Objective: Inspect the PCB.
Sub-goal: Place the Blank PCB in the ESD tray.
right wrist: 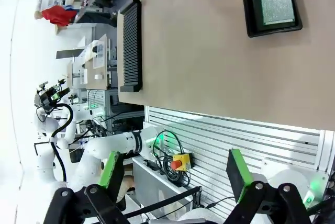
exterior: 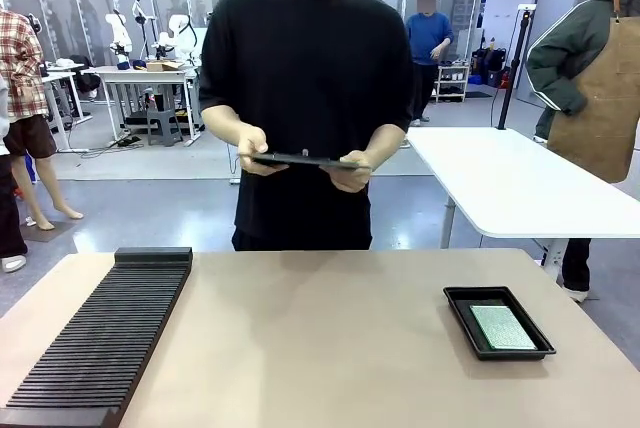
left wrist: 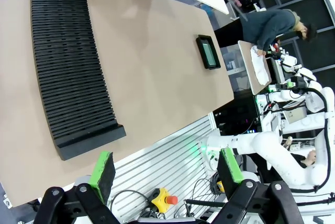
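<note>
The PCB is a thin, flat, rectangular green board with its paler, finely patterned face turned up. It lies flat inside a shallow black tray on the counter, toward the robot's right side. The tray's raised rim frames the board on all sides, and dark tray floor shows past one of its short ends. Nothing touches it.

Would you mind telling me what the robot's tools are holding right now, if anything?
Nothing: the left tool and right tool are open and empty; the PCB lies in the black tray.
</note>
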You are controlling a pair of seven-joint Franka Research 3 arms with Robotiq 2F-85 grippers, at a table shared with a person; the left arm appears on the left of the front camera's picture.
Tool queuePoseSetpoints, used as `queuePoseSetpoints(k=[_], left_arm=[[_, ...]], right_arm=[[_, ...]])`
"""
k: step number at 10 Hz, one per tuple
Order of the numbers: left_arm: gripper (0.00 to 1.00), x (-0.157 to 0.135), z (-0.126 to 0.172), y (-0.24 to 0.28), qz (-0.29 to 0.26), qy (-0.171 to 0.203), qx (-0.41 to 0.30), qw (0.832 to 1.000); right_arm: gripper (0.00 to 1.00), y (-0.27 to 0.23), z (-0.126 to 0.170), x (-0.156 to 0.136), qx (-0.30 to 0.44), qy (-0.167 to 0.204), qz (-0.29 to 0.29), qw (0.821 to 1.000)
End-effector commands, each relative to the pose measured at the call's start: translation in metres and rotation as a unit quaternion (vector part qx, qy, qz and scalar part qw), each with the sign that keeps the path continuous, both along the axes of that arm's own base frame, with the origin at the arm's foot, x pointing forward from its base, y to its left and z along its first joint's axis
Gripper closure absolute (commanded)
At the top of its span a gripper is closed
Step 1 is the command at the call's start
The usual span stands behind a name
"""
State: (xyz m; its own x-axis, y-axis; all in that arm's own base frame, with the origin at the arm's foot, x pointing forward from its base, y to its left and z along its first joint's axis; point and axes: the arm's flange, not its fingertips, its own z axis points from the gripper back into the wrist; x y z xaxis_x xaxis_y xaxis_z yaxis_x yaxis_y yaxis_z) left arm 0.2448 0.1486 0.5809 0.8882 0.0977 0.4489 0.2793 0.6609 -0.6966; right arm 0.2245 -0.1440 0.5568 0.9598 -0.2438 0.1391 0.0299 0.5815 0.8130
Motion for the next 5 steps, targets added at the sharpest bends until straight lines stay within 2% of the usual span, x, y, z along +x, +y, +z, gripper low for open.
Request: queuePoseSetpoints(k=[1,5], left_arm=[[0.00,-0.0005,0.0006,-0.0004,0.000,0.005,0.008,1.000],[0.00,-0.0005,0.0006,-0.0004,0.000,0.005,0.008,1.000]], right_arm=[[0.00,-0.0017,0.0026,0.0006,-0.010,-0.001,0.002,1.000],[0.00,-0.0017,0.0026,0.0006,-0.010,-0.001,0.002,1.000]])
